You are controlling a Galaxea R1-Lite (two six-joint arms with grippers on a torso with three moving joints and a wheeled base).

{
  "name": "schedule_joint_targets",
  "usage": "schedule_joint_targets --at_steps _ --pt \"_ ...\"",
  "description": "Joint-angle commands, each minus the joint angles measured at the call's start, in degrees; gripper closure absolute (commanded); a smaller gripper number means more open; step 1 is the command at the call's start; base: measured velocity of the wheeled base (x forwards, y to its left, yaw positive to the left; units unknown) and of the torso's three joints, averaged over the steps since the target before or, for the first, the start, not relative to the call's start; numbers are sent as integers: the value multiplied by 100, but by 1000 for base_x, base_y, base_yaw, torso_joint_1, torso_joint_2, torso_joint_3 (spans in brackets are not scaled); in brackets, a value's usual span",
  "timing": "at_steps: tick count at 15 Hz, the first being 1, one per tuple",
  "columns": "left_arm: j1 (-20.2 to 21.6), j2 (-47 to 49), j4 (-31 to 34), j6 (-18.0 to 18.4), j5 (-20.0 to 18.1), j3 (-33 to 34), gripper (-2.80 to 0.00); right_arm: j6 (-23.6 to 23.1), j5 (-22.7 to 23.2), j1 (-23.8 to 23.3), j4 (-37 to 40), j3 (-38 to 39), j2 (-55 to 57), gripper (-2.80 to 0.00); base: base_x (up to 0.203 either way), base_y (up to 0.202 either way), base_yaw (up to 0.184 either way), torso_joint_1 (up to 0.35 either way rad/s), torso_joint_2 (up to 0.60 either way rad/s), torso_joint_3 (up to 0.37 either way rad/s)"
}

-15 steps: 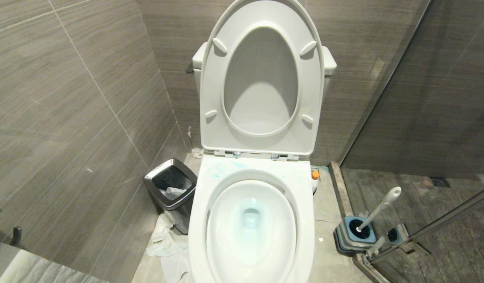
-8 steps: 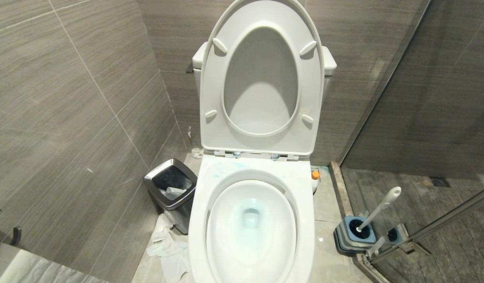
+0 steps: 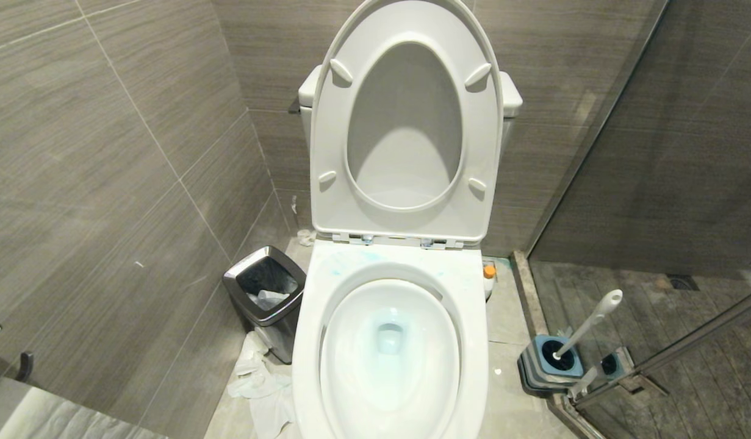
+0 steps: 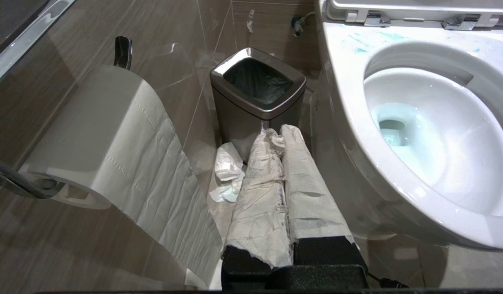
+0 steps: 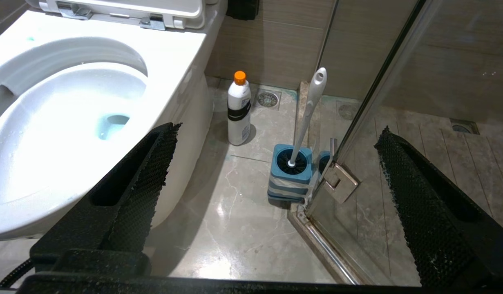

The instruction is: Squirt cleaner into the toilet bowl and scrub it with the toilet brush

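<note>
The white toilet bowl (image 3: 308, 317) stands in the middle with seat and lid raised; turquoise liquid tints its water and streaks the rim (image 4: 349, 102). The cleaner (image 5: 239, 110), a whitish bottle with an orange cap, stands on the floor to the right of the toilet (image 3: 488, 272). The toilet brush (image 5: 308, 110) leans in its blue-and-grey holder (image 5: 290, 175) by the glass door (image 3: 589, 326). My right gripper (image 5: 280, 128) hangs open and empty, well short of the brush. My left gripper (image 4: 278, 131), its fingers wrapped in paper, is shut on nothing, left of the bowl. Neither shows in the head view.
A steel-rimmed waste bin (image 3: 265, 292) stands left of the toilet with crumpled paper (image 3: 259, 384) on the floor before it. A paper roll (image 4: 96, 134) hangs on the left wall. A glass shower door (image 5: 378, 81) with a metal hinge (image 5: 341, 183) closes off the right.
</note>
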Motion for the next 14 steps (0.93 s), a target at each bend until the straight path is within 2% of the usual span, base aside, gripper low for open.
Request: schedule_joint_targets --at_steps 1,14 --pt "0 5 -2 -8 2 42 0 -5 2 0 -3 62 -1 -280 0 0 0 0 0 0" --pt "0 5 -2 0 9 35 0 -5 2 0 -3 62 -1 -280 0 0 0 0 0 0"
